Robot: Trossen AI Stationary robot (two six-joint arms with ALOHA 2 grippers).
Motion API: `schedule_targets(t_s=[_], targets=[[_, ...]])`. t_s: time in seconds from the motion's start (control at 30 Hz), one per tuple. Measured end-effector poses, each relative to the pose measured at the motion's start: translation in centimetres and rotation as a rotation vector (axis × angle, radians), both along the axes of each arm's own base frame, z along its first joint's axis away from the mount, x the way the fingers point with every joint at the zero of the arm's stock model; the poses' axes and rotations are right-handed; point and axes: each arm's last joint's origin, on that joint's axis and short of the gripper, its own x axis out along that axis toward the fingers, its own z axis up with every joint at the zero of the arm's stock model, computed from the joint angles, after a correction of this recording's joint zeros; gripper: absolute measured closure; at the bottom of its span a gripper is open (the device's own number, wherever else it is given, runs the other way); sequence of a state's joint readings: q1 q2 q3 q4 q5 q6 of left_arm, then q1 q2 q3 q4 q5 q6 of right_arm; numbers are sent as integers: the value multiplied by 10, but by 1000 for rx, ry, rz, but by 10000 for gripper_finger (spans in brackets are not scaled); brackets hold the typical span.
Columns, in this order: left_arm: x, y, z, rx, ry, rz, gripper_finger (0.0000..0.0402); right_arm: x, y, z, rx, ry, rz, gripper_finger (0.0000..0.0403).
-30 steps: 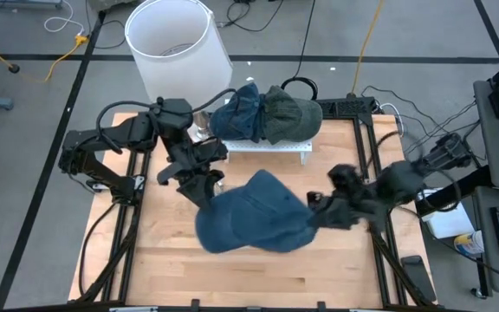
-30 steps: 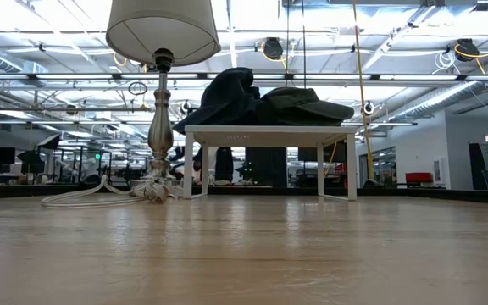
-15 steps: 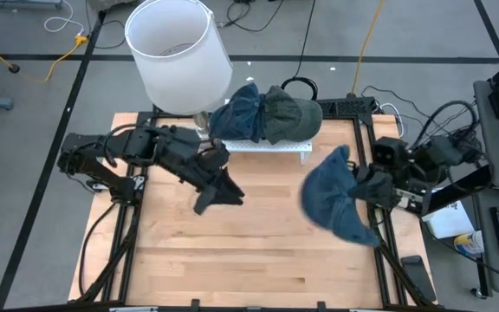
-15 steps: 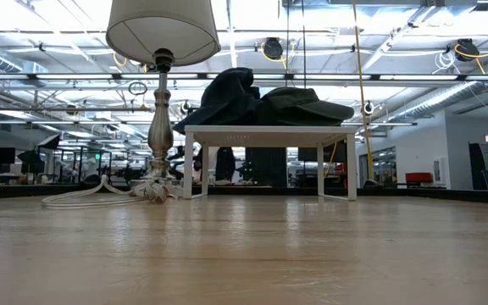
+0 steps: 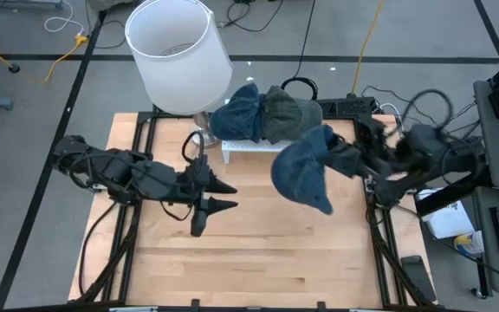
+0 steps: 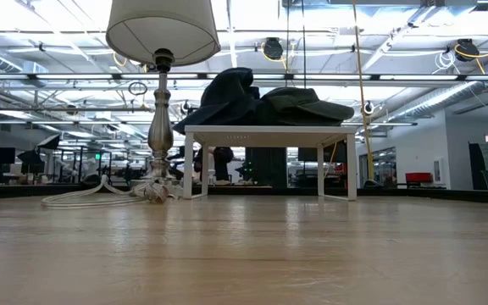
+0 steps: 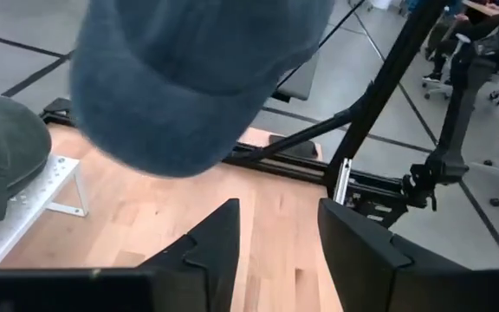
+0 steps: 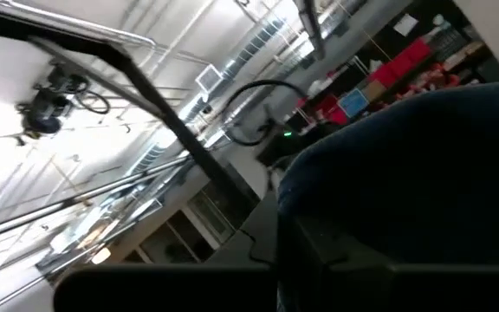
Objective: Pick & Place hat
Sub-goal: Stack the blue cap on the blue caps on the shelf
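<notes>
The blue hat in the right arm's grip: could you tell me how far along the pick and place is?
Done: the pick. The right gripper holds the blue hat in the air beside the white rack, where two other hats already lie. In hand: the carry toward the rack. The left gripper hangs empty over the table, fingers apart. Left: setting the hat down and letting go.

Overhead and level views share the rack (image 5: 267, 147).
</notes>
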State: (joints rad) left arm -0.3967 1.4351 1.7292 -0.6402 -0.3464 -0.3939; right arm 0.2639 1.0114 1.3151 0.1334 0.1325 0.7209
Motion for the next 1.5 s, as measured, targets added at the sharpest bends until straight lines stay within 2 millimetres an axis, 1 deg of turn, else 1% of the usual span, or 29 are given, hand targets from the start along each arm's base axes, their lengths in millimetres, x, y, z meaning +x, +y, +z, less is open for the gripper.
schedule_targets(t_s=[0.07,0.13,0.23,0.33,0.47,0.63,0.77,0.83,1.0,1.13,1.2,1.3,1.4,1.5], targets=[[-3,1,-7,5,4,9,230,11,-10,-3,-1,12,-10,403],[-7,3,-18,-1,9,26,220,21,-22,-6,4,21,-26,403],[-15,5,-33,-40,-48,20,207,34,-43,-10,27,47,-21,403],[-30,9,-48,-76,-126,6,198,45,-65,-9,19,67,-24,403],[-52,17,-66,-113,-258,-4,195,61,-91,0,4,67,-28,403],[-77,29,-89,-146,-364,3,194,83,-124,13,-27,61,-38,403],[-88,40,-97,-136,-404,31,194,98,-156,20,-43,60,-85,403],[-91,44,-95,-106,-423,40,194,105,-172,19,-49,64,-104,403],[-95,51,-90,-39,-466,64,194,122,-214,-2,17,102,-139,403],[-95,56,-88,-23,-480,86,195,131,-243,-14,41,41,-86,403],[-94,57,-89,-17,-475,94,194,135,-252,-19,55,6,-32,403],[-93,61,-89,-12,-476,115,195,146,-265,-33,109,1,10,403],[-92,66,-89,-5,-475,142,195,157,-272,-49,169,39,43,403],[-91,71,-89,6,-476,166,195,167,-274,-61,187,65,84,403]])
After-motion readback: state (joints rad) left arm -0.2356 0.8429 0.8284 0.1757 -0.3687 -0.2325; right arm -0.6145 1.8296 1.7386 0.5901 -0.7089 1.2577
